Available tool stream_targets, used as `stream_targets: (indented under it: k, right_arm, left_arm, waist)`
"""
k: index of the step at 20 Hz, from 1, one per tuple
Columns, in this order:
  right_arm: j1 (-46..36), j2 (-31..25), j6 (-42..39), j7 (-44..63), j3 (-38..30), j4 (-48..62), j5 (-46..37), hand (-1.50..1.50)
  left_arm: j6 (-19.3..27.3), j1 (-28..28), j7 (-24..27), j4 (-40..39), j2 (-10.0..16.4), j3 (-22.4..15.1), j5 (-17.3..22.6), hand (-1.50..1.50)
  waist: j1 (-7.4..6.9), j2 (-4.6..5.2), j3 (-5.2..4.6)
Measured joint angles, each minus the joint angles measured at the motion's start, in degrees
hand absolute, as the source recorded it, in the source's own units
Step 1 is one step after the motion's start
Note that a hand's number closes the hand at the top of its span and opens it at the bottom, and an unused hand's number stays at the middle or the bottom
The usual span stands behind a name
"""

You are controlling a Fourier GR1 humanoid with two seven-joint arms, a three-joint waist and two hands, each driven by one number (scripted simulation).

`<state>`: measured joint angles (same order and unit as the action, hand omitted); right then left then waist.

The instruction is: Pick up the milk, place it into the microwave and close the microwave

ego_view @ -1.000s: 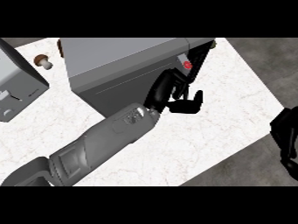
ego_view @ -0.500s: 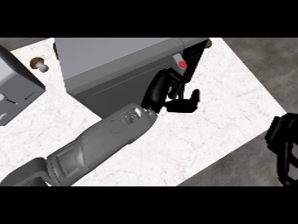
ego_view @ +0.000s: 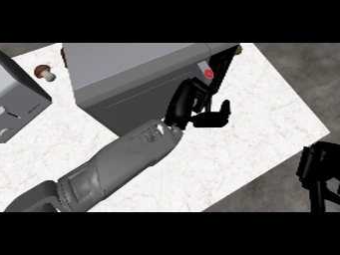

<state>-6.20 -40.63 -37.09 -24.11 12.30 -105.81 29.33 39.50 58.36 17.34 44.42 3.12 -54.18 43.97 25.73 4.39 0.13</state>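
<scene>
Milk: not seen anywhere in view, so its look and place could not be told. Boxy grey metal microwave (ego_view: 128,64) stood at the far middle of the white marbled stone counter (ego_view: 264,132), with a paler top and a darker front. A narrow black control strip (ego_view: 223,67) ran down its right edge, carrying a round red button (ego_view: 208,73). Left hand (ego_view: 189,102), black and on a smooth grey forearm (ego_view: 121,159), lay against the microwave's front just beside the strip, fingers apart and clamped on nothing. Right hand (ego_view: 328,172) hung off the counter's near right corner, fingers loosely straight and holding nothing. Far left: a square grey appliance (ego_view: 7,97) with white marks too small to read, and a brown-capped, white-stemmed mushroom (ego_view: 44,72) beside it.
</scene>
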Motion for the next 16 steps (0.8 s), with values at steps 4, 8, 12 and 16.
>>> stream_targets:
  k: [4,8,12,16]
  right_arm:
    - [1.61,-0.43,-0.99,1.64,2.68,-1.42,0.22,1.5]
    - [3.86,0.14,-1.03,2.46,5.0,-3.19,0.59,1.5]
    - [6.19,1.53,0.0,2.71,7.0,-5.45,0.42,1.5]
    - [8.51,2.81,1.86,3.07,8.39,-7.85,-0.28,1.5]
  left_arm:
    - [-2.22,-1.85,-1.73,2.86,-2.49,5.32,7.0,1.5]
    - [-5.4,-3.38,-1.94,3.58,-3.19,9.43,13.0,1.5]
    - [-10.14,-3.68,-1.96,3.94,-3.23,9.74,16.99,1.5]
    - [-14.73,-3.59,-1.72,3.31,-3.24,9.3,19.47,1.5]
  waist:
    - [-1.28,0.97,-0.51]
    - [-2.48,1.15,-0.62]
    - [-3.42,0.87,-0.5]
    - [-4.45,0.54,-0.43]
